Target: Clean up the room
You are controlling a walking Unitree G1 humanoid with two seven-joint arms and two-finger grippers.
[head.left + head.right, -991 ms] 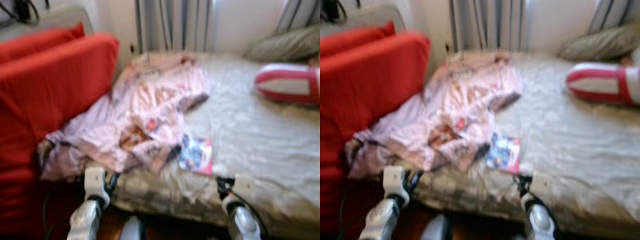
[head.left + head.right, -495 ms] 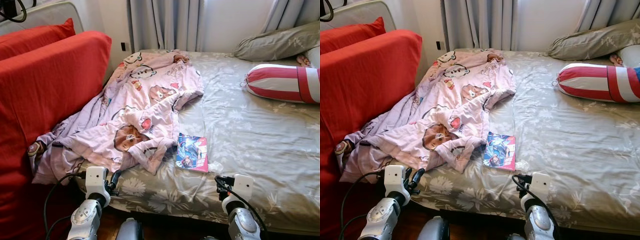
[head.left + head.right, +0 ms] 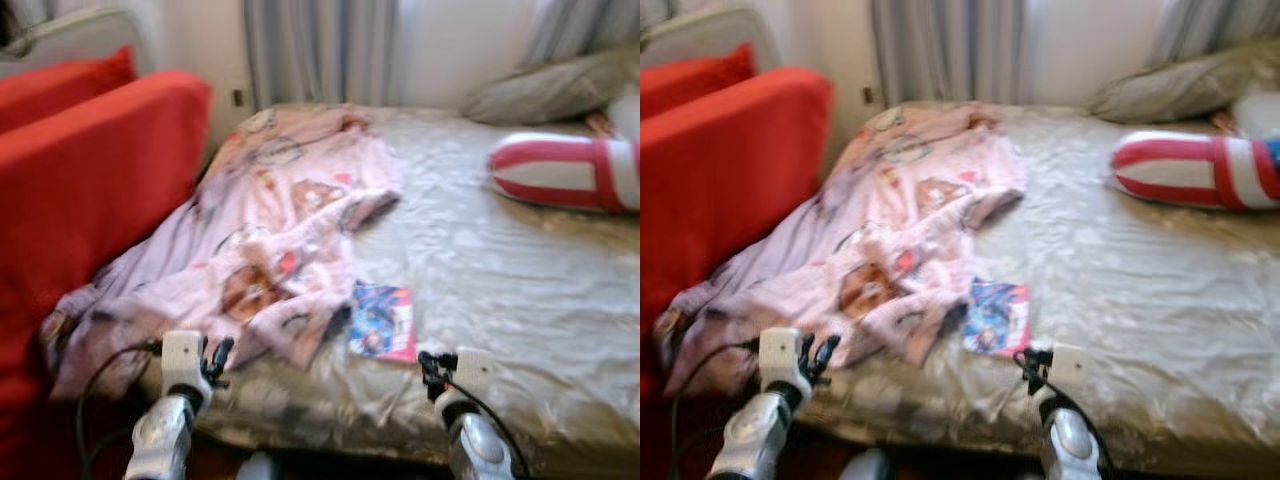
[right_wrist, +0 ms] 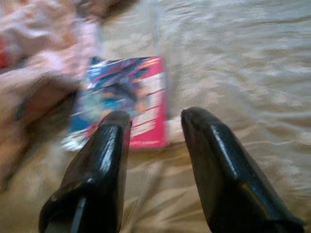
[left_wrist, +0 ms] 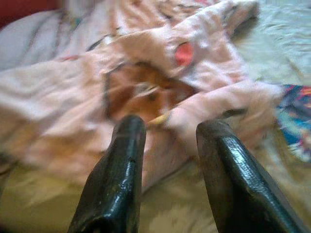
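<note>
A crumpled pink blanket (image 3: 270,240) with cartoon prints lies across the left half of the bed (image 3: 520,290) and hangs off its near left corner. A colourful book (image 3: 383,321) with a pink edge lies flat on the sheet beside the blanket's near fold. My left gripper (image 5: 167,133) is open, held just short of the blanket's near fold with the brown print. My right gripper (image 4: 151,119) is open too, hovering close to the book (image 4: 124,102). Both arms (image 3: 185,375) are raised at the bed's near edge.
A red sofa (image 3: 80,190) stands tight against the bed's left side. A red and white striped bolster (image 3: 565,170) and an olive pillow (image 3: 545,90) lie at the far right. Grey curtains (image 3: 320,50) hang behind the bed.
The whole picture has shifted and blurred, so the camera has moved. Both arms sit a little higher and closer to the bed edge. Blanket and book lie as before.
</note>
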